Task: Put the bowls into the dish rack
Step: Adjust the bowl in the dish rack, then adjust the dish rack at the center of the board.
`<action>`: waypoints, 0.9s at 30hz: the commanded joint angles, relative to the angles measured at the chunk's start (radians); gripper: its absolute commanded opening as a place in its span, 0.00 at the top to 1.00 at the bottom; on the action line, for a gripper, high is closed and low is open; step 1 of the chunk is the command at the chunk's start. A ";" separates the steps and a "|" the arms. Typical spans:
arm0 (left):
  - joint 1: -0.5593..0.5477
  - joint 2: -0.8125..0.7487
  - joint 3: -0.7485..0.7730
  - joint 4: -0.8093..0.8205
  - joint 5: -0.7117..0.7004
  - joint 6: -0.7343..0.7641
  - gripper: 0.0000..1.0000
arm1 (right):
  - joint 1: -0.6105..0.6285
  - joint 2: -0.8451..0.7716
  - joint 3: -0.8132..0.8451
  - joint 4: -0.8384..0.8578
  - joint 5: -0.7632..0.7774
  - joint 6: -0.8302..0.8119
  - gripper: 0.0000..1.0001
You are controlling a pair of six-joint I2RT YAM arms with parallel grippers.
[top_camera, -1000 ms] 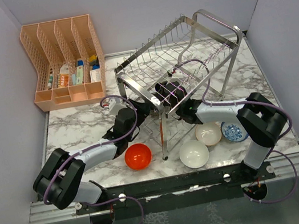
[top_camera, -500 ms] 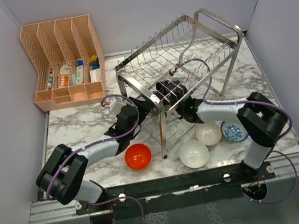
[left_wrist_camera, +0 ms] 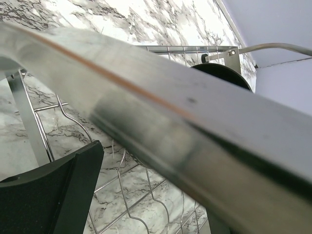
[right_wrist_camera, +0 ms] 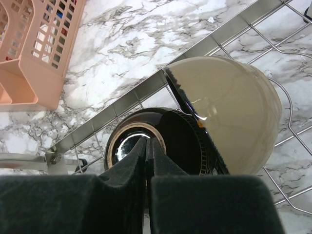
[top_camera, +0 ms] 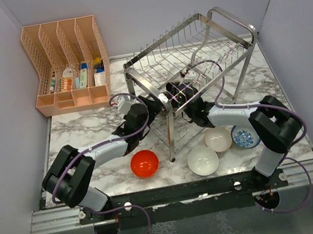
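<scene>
The dish rack [top_camera: 205,48] stands tilted at the back right. The dark brown bowl beside one with a cream outside [right_wrist_camera: 234,107] stands on edge in the rack's lower tier [top_camera: 176,91]. My right gripper [right_wrist_camera: 147,142] is shut with nothing between its fingers, and its tips press on that bowl's foot ring. My left gripper [left_wrist_camera: 151,185] is open at the rack's front left corner [top_camera: 155,102], and a steel tube [left_wrist_camera: 175,117] of the rack runs across its jaws. Red [top_camera: 144,162], white [top_camera: 203,160], beige-pink [top_camera: 218,139] and blue-patterned [top_camera: 245,136] bowls sit on the marble table.
A peach plastic organiser [top_camera: 64,60] with small items stands at the back left, and it shows again in the right wrist view [right_wrist_camera: 34,53]. Grey walls close in the table on three sides. The rack's legs [top_camera: 170,145] come down between my two arms.
My left gripper has moved right toward the rack's corner and opened wider. The rack has shifted slightly to the right. The right gripper stays shut against the dark bowl.
</scene>
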 commanded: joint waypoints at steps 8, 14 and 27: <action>-0.014 -0.001 0.043 -0.040 0.040 0.073 0.17 | -0.012 -0.085 -0.120 0.019 -0.053 -0.165 0.85; -0.014 -0.007 0.039 -0.039 0.056 0.092 0.17 | -0.011 -0.145 -0.155 0.086 -0.083 -0.195 0.81; -0.014 -0.032 0.034 -0.037 0.088 0.124 0.16 | -0.011 -0.239 -0.208 0.137 -0.137 -0.200 0.81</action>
